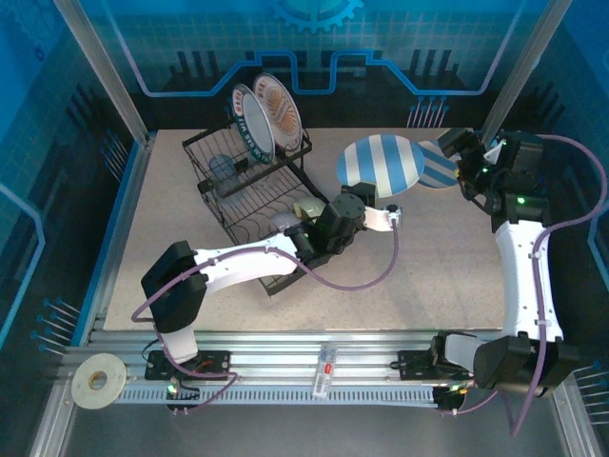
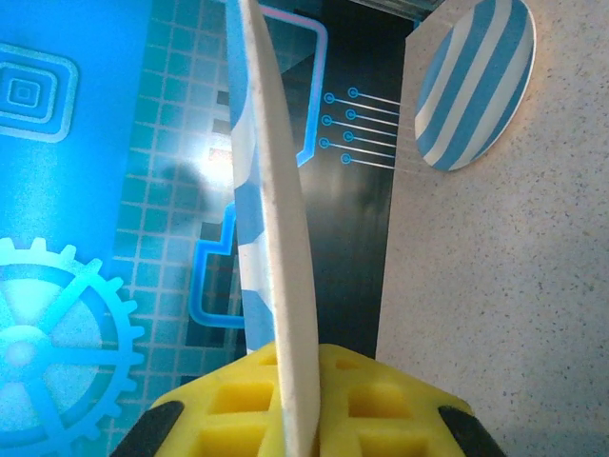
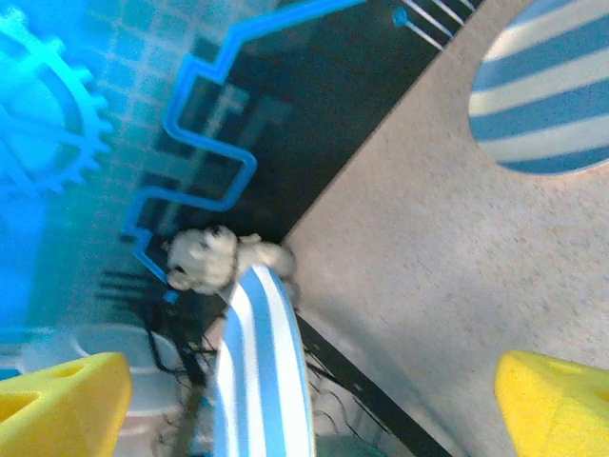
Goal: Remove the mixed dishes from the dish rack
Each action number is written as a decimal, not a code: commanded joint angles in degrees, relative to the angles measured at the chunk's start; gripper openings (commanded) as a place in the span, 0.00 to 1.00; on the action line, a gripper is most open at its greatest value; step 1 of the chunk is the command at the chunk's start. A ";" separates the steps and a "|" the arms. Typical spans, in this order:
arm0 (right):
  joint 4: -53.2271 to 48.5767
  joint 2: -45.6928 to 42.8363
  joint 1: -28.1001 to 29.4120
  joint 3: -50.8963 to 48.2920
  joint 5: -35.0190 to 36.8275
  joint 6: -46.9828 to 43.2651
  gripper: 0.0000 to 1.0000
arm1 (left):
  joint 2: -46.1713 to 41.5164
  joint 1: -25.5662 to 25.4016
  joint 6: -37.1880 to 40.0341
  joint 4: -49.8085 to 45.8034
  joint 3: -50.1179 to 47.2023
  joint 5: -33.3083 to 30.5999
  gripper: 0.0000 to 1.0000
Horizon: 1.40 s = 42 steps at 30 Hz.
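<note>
The black dish rack (image 1: 249, 205) stands left of centre. A teal-rimmed plate (image 1: 251, 122) and an orange-rimmed plate (image 1: 282, 111) stand upright at its back. A clear tumbler (image 1: 224, 172) and pale bowls (image 1: 288, 223) sit lower in it. My left gripper (image 1: 367, 196) (image 2: 304, 381) is shut on the rim of a blue-and-white striped plate (image 1: 381, 162) (image 2: 271, 190), held on edge above the table to the rack's right. A second striped plate (image 1: 440, 167) (image 2: 476, 86) (image 3: 547, 90) lies flat on the table. My right gripper (image 1: 457, 145) (image 3: 314, 390) hovers open above it and holds nothing.
In the right wrist view the held plate (image 3: 262, 371) is edge-on, with the rack's wires behind it. Blue enclosure walls (image 1: 314, 38) run along the back and sides of the table. A tape roll (image 1: 98, 381) lies on the front rail.
</note>
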 commanded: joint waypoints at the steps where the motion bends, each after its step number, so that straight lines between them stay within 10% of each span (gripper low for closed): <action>1: -6.28 0.42 3.66 1.66 1.56 -4.92 0.98 | -0.99 -0.22 1.30 5.60 -1.24 -2.37 0.00; 42: -1.04 4.90 14.41 -2.95 1.72 -0.88 0.43 | 0.52 -1.21 2.10 8.55 -3.28 -5.13 0.00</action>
